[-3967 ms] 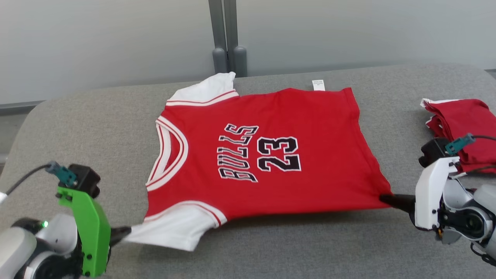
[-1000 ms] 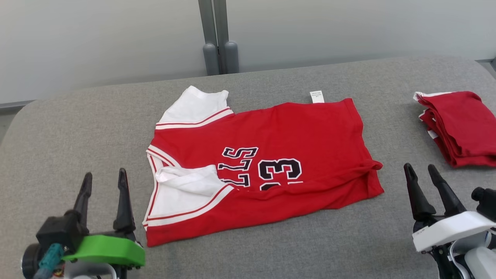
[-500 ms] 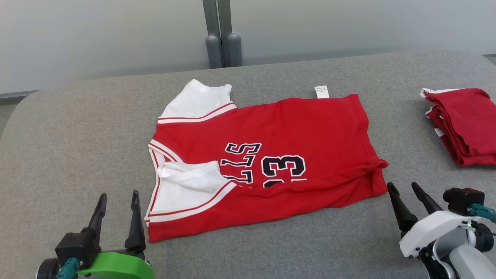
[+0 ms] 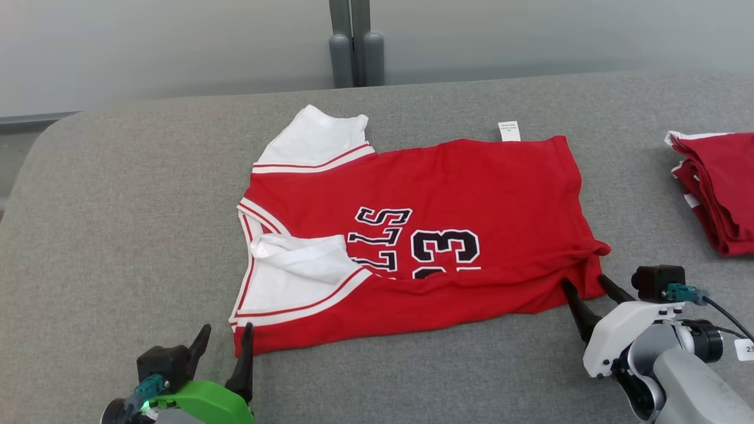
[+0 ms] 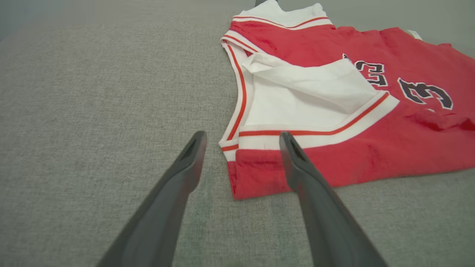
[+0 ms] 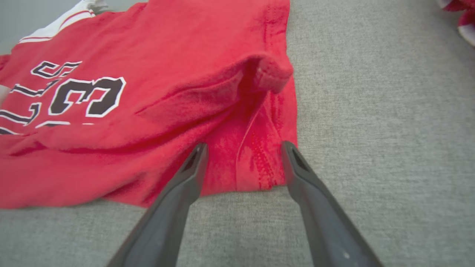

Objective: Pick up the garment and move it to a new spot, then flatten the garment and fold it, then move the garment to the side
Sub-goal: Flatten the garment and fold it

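Where the jersey lies: the jersey (image 4: 412, 194) is spread near the middle of the grey table (image 4: 118, 206), collar toward the robot's left, hem toward its right.
Fold: the near long edge is turned up over the front, hiding the lower part of the black letters and number.
Near sleeve (image 4: 294, 277): white, folded onto the chest beside the collar.
Far sleeve (image 4: 315, 141): white, flat at the far left corner.
Tag (image 4: 509, 131): small, white, poking out past the far edge near the hem.
Left gripper (image 4: 227, 325): fingers spread wide, pinching nothing, at the near collar-end corner; in the left wrist view (image 5: 242, 134) one finger crosses the red edge, the other bare table.
Right gripper (image 4: 584, 280): fingers spread wide, holding nothing, straddling the near hem corner (image 6: 243, 144); contact with the cloth cannot be told.
Pile (image 4: 716, 188): folded red clothes at the table's right, well apart from the jersey.
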Controlling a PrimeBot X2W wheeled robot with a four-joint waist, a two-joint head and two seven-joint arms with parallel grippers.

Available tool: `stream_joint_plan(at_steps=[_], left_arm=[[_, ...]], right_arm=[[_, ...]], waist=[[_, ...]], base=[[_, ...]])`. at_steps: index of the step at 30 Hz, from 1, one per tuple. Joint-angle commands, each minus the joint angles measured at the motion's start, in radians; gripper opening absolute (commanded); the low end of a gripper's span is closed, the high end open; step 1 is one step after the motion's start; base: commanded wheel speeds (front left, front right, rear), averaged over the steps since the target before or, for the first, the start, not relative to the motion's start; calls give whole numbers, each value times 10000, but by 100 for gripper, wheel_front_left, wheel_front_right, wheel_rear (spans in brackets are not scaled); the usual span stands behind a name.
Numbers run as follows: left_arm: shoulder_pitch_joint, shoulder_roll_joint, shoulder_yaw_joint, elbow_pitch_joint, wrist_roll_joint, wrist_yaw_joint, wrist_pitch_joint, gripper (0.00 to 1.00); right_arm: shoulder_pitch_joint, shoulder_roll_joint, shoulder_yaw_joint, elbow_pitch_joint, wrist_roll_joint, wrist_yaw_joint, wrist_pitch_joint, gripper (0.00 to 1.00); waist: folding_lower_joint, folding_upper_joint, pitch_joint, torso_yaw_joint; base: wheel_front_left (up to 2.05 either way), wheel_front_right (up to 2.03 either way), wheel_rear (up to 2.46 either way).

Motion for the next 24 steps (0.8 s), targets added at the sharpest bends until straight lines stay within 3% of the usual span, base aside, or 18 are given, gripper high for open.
stream_joint_plan(at_steps=[1, 8, 16, 17, 18, 19, 20, 21, 22, 24], left_arm=[[-253, -23, -29, 222, -51, -95, 20, 100], [-600, -241, -325, 1276, -252, -570, 299, 100], [-907, -411, -362, 2225, -468, -682, 557, 100], [-941, -429, -368, 2320, -502, -695, 583, 100], [-969, -445, -380, 2422, -517, -735, 599, 76], [-989, -456, -387, 2488, -547, -744, 608, 50], [-1005, -482, -396, 2568, -579, -763, 616, 17], [-1019, -504, -404, 2629, -593, -780, 611, 0], [-1036, -526, -422, 2692, -603, -796, 608, 0], [-1059, -563, -399, 2736, -648, -824, 510, 0]], right_arm=[[-119, -25, -45, 147, -96, 1, -80, 100], [-376, 6, -110, 606, -237, 1, -244, 100], [-613, 117, 19, 1009, -253, 1, -173, 100], [-628, 124, 50, 1032, -238, 1, -180, 86], [-639, 127, 84, 1064, -212, 1, -197, 58], [-655, 133, 118, 1090, -195, 1, -218, 47], [-674, 133, 151, 1109, -188, 1, -255, 31], [-687, 122, 169, 1117, -190, 1, -282, 24], [-697, 101, 191, 1143, -162, 1, -310, 0], [-696, 53, 206, 1155, -129, 1, -425, 0]], waist=[[0, 0, 30, 25], [0, 0, 136, -48], [0, 0, 203, -119], [0, 0, 205, -119], [0, 0, 198, -120], [0, 0, 187, -121], [0, 0, 169, -122], [0, 0, 153, -122], [0, 0, 131, -119], [0, 0, 75, -115]], base=[[0, 0, 0], [0, 0, 0], [0, 0, 0], [0, 0, 0], [0, 0, 0], [0, 0, 0], [0, 0, 0], [0, 0, 0], [0, 0, 0], [0, 0, 0]])
